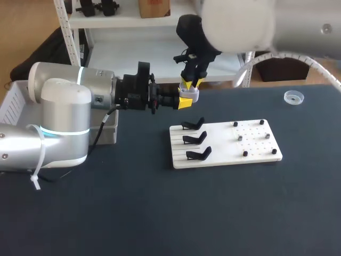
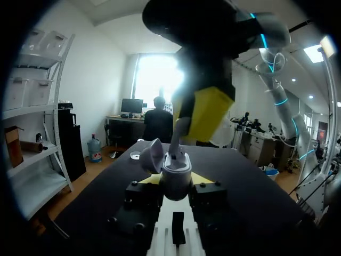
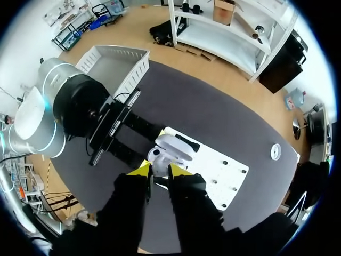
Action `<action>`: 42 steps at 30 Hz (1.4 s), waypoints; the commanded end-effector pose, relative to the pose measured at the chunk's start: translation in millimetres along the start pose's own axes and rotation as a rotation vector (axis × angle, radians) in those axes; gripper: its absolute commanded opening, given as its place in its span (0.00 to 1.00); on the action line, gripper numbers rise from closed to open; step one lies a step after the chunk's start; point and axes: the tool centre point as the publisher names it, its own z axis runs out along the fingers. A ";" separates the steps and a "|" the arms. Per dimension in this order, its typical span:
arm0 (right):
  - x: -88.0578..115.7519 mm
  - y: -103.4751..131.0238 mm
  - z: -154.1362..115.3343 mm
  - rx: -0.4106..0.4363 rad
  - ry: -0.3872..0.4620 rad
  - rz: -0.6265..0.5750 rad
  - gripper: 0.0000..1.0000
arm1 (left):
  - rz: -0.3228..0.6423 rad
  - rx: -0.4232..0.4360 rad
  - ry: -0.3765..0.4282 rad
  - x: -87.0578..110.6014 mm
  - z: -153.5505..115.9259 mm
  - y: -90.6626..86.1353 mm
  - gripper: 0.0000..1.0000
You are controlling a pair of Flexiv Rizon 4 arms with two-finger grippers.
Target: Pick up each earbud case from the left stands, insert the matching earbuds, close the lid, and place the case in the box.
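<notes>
The open earbud case (image 1: 190, 96) hangs above the desk (image 1: 160, 213), just behind the white stand board (image 1: 224, 143), clenched in the left hand (image 2: 177, 180); the right hand (image 3: 160, 172), directly above it, pinches an earbud (image 2: 175, 143) at its opening

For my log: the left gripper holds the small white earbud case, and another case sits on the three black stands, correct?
Not quite: the head view shows the three black stands empty. The left gripper does hold the small white earbud case.
</notes>
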 end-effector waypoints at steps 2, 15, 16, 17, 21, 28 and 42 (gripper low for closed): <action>-3.7 -1.0 4.0 0.012 -0.006 0.009 0.00 | 0.001 -0.003 -0.002 0.4 0.3 -0.8 0.00; -0.9 0.7 7.8 0.014 0.009 0.011 0.00 | 0.001 -0.003 -0.002 0.4 0.3 -0.8 0.00; -0.6 1.7 7.8 0.014 0.010 0.012 0.00 | 0.001 -0.003 -0.002 0.4 0.3 -0.8 0.00; -0.3 2.5 7.7 0.012 0.011 0.011 0.00 | 0.001 -0.003 -0.002 0.4 0.3 -0.8 0.00; 0.4 4.6 9.1 0.013 0.015 0.007 0.00 | 0.001 -0.003 -0.002 0.4 0.3 -0.8 0.00; 0.2 6.9 10.8 0.013 0.021 0.003 0.00 | 0.001 -0.003 -0.002 0.4 0.3 -0.8 0.00; -2.0 7.9 18.9 0.036 0.047 -0.012 0.00 | 0.001 -0.003 -0.002 0.4 0.3 -0.8 0.00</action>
